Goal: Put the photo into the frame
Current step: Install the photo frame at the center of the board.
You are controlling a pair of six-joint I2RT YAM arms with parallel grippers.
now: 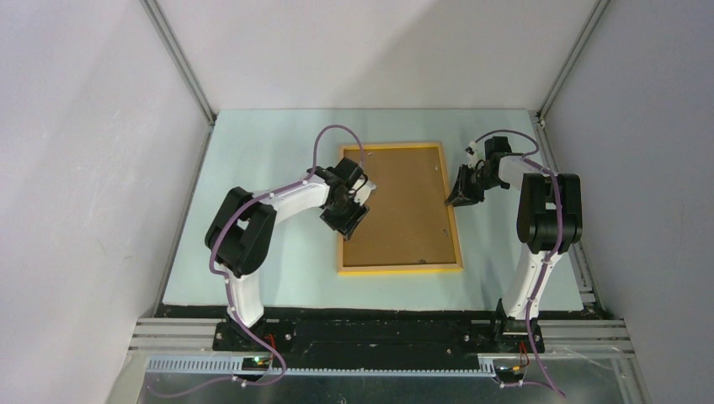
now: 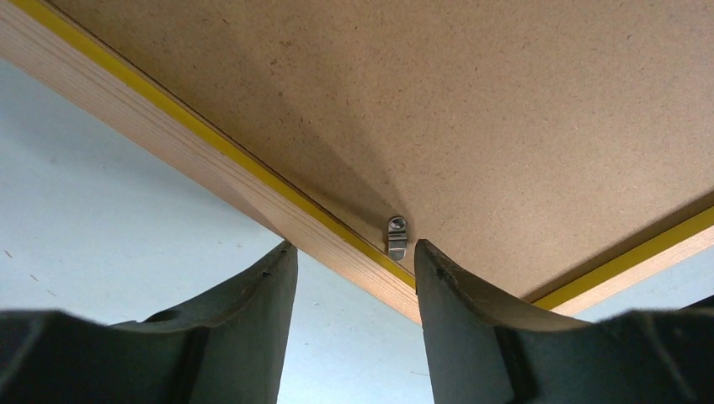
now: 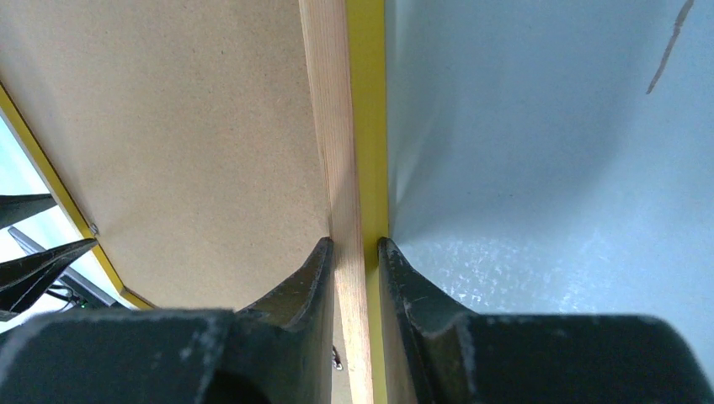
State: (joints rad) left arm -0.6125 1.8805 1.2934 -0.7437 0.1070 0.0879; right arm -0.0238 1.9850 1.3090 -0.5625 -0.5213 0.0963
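The frame [image 1: 400, 268], with yellow-orange wooden edges, lies flat in the middle of the table, and the brown backing board [image 1: 404, 206] fills it. The photo is not in view. My left gripper [image 1: 347, 217] is open over the frame's left rail [image 2: 210, 160]. A small metal clip [image 2: 396, 236] on the board [image 2: 471, 109] sits just beyond its fingertips [image 2: 354, 252]. My right gripper [image 1: 459, 198] is shut on the frame's right rail [image 3: 341, 126], one finger on the board side and one on the table side [image 3: 354, 246].
The pale blue table mat [image 1: 261, 252] is bare on both sides of the frame. Grey enclosure walls with metal posts [image 1: 181, 63] stand at the left, back and right. My left gripper's fingers [image 3: 34, 261] show at the far left of the right wrist view.
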